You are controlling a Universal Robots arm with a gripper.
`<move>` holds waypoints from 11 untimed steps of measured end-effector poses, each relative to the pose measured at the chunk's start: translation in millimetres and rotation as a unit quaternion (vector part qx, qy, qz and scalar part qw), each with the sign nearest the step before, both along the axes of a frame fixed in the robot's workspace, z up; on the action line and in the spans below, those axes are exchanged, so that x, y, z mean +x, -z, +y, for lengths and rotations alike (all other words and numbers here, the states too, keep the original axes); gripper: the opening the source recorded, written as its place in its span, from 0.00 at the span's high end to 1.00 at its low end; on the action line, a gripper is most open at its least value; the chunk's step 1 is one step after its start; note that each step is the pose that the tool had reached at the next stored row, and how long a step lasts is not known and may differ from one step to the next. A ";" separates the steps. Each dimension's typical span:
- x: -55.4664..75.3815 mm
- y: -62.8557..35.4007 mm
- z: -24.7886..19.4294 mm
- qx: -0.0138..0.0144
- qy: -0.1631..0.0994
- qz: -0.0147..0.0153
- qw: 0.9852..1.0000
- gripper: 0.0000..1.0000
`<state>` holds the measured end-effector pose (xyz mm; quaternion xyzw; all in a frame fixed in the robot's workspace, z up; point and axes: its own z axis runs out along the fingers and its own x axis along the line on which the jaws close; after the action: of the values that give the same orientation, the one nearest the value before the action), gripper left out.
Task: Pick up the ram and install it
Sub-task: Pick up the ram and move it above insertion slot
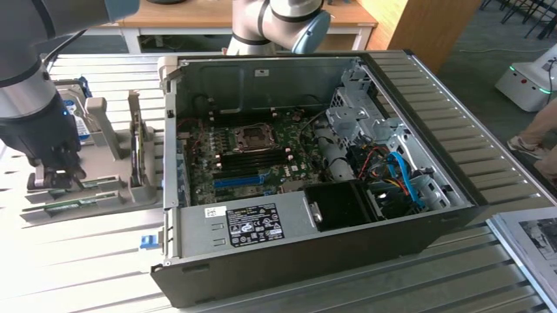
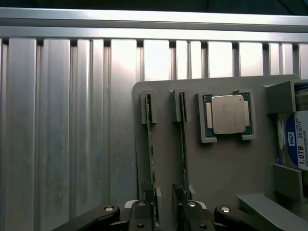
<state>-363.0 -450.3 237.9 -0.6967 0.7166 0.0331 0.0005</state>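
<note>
Gripper (image 1: 57,181) low at the exterior view's left, close over a grey holder (image 1: 113,195) on the slatted metal table (image 1: 78,261); fingers (image 2: 140,211) apart, clamped on nothing that can be seen. On the wrist view, ram (image 2: 150,144) standing on edge in a holder slot, second ram (image 2: 183,139) just beside it in the next slot, both reaching as far as the fingertips; no telling which of the two lies between them. Next to the sticks, a processor chip (image 2: 227,114) flat in its recess, then a hard drive (image 2: 299,144) with a blue-white label. Further toward the exterior view's right, an open computer case (image 1: 435,111) lying on its side, motherboard (image 1: 261,156) exposed, with a blue slot (image 1: 237,180) on it, a labelled power supply (image 1: 252,225) along the near edge and blue cables (image 1: 405,176) by the drive bays. At the far right, a person's leg (image 1: 533,140) and printed sheets (image 1: 526,241).
</note>
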 end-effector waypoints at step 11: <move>0.0 7.1 0.0 0.000 0.000 0.000 1.000 0.71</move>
<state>-363.0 -450.3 230.8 -0.6967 0.7166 0.0331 0.0005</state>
